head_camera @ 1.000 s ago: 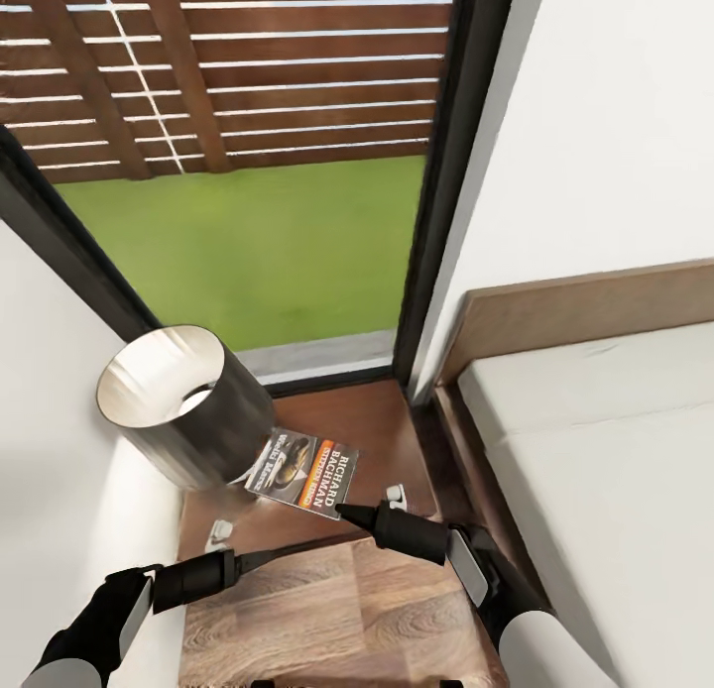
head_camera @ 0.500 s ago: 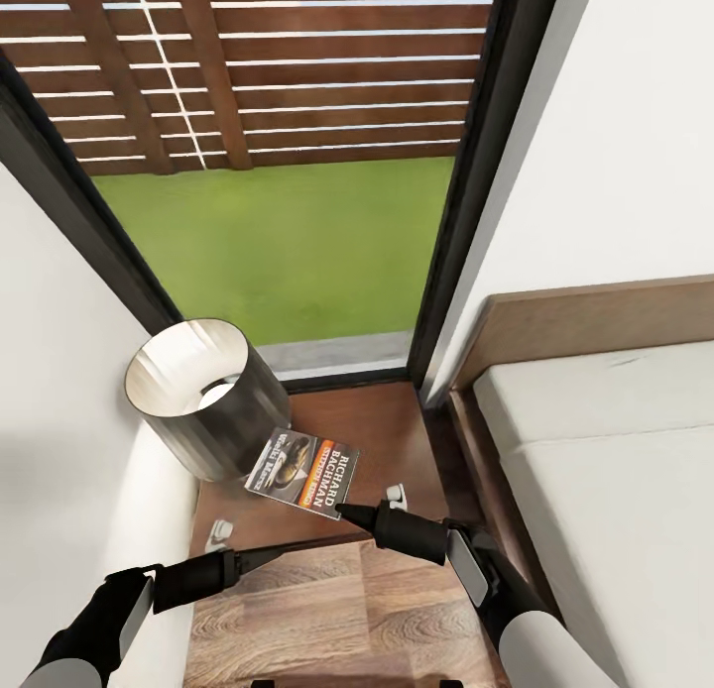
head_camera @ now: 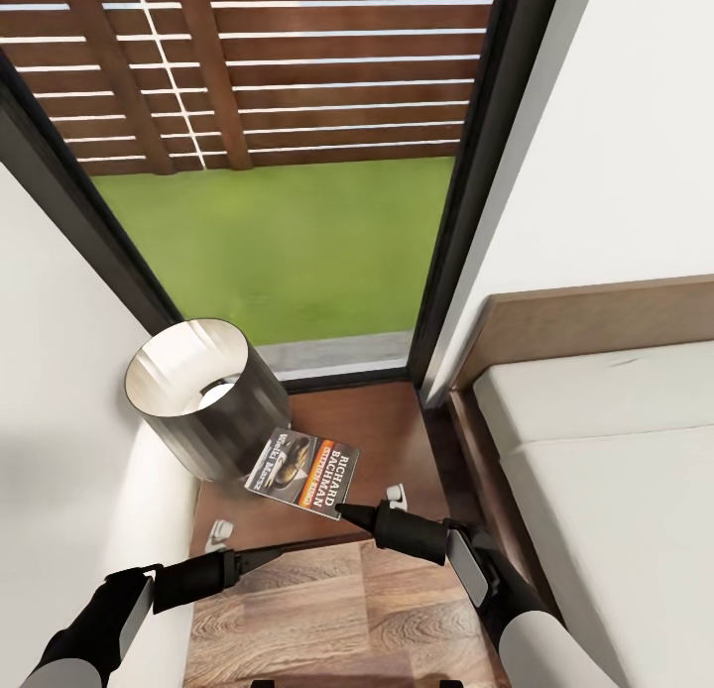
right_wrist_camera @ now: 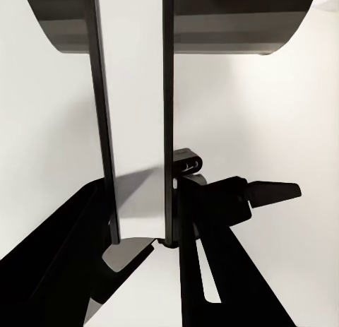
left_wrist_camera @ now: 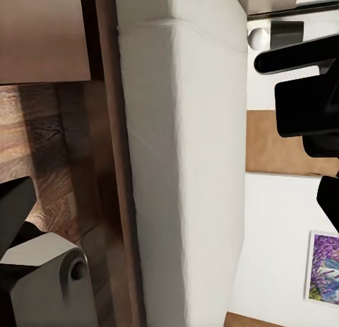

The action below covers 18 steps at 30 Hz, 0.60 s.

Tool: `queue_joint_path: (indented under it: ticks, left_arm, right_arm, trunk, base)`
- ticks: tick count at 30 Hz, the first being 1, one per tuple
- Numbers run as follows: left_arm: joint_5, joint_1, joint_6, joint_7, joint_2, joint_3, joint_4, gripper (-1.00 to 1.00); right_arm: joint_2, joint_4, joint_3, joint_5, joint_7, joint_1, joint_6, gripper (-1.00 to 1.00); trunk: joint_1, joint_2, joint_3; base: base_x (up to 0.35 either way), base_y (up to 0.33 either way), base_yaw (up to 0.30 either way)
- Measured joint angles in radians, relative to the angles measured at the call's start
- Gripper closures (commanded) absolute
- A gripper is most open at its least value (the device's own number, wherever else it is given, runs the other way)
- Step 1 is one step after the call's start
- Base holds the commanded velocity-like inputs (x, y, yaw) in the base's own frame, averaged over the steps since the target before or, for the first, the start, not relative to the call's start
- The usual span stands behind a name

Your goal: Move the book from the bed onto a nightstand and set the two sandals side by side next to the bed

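One book (head_camera: 303, 471) is seen held above the nightstand (head_camera: 382, 436), beside the one lamp shade (head_camera: 203, 401), its long axis slanting from the lamp toward the front edge. Its near corner is pinched by the right gripper (head_camera: 343, 511), narrowed onto it. The left gripper (head_camera: 297, 548) is held at the front edge; its opening cannot be told. One bed (head_camera: 605, 470) is alongside.

Two dark gripper fingers (right_wrist_camera: 102, 129) clamp a thin white slab, perhaps the book (right_wrist_camera: 134, 115) edge-on, below a dark lampshade (right_wrist_camera: 233, 20).
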Motion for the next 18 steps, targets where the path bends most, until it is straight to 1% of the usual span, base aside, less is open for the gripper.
queue_joint_path:
  ticks: [12,18]
  left_arm:
    - [0.000,0.000,0.000,0.000,0.000,-0.001,0.000,-1.00]
    - [0.000,0.000,0.000,0.000,0.000,-0.001,0.000,-1.00]
  right_arm:
    - [0.000,0.000,0.000,0.000,0.000,0.000,0.000,1.00]
    - [0.000,0.000,0.000,0.001,0.000,0.000,-0.001,1.00]
  trunk:
    - [0.000,0.000,0.000]
    - [0.023,-0.042,-0.019]
  base:
    - [0.000,0.000,0.000]
    - [0.000,0.000,0.000]
